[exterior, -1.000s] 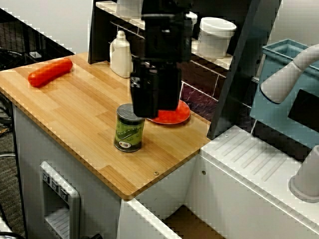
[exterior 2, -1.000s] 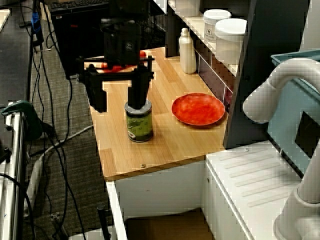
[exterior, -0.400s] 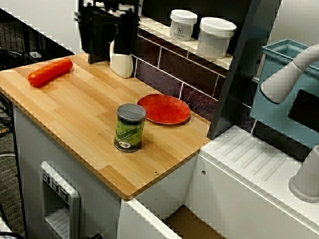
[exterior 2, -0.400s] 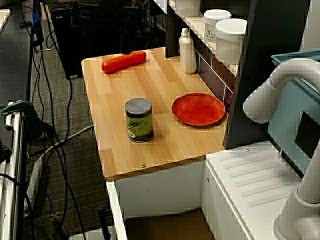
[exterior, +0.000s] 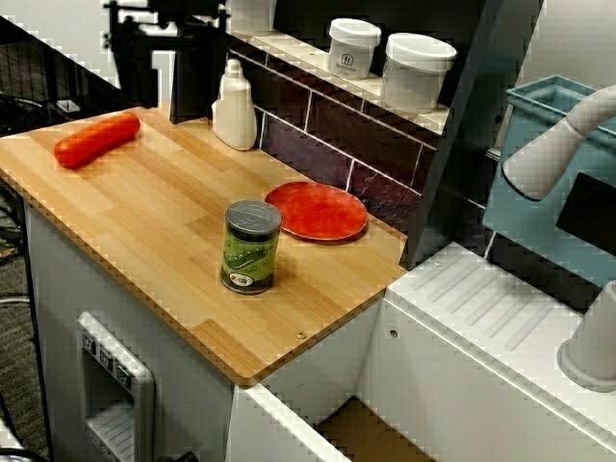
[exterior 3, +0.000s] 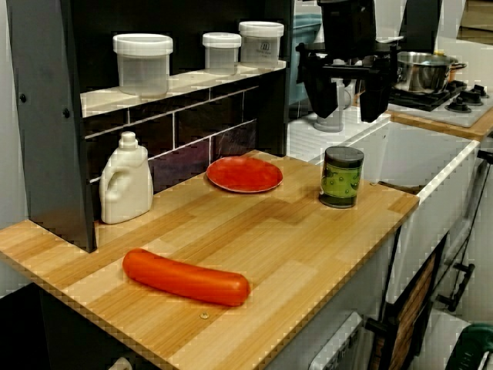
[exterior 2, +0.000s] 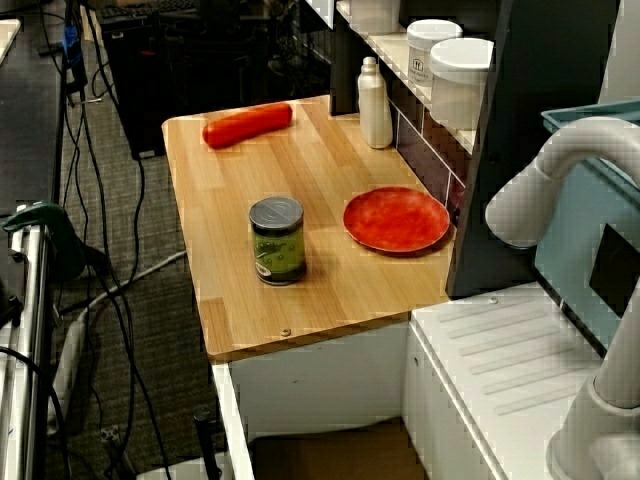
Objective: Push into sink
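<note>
Wooden bench (exterior 2: 330, 290) bearing a green-labelled can (exterior 2: 277, 240), upright, just beside a red plate (exterior 2: 397, 218); an orange sausage-shaped toy (exterior 2: 247, 124) and a white bottle (exterior 2: 375, 103) lie well apart at the far end. The sink (exterior 3: 431, 166), white-walled, adjoins the bench edge nearest the can. The end effector (exterior 3: 348, 89) hangs above and to one side of the can, fingers spread wide and holding nothing.
</note>
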Action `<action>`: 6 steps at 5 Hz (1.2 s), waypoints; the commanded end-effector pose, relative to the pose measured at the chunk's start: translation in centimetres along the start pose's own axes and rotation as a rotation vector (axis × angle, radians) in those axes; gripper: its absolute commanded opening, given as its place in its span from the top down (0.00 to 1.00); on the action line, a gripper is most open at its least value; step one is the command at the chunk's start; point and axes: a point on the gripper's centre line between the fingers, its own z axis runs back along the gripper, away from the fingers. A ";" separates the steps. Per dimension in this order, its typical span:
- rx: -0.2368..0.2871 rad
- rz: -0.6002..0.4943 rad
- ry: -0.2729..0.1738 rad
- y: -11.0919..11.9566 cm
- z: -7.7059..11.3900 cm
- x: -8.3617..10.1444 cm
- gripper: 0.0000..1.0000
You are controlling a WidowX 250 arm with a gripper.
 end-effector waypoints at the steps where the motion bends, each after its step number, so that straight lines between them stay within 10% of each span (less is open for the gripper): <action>1: 0.166 0.146 -0.001 -0.9 -3.3 -1.7 0.00; 3: 0.242 0.381 -0.060 -0.3 -7.8 -0.9 0.00; 4: 0.255 0.358 0.022 1.0 -9.1 -1.0 0.00; 6: 0.218 0.356 0.031 3.3 -8.7 -1.7 0.00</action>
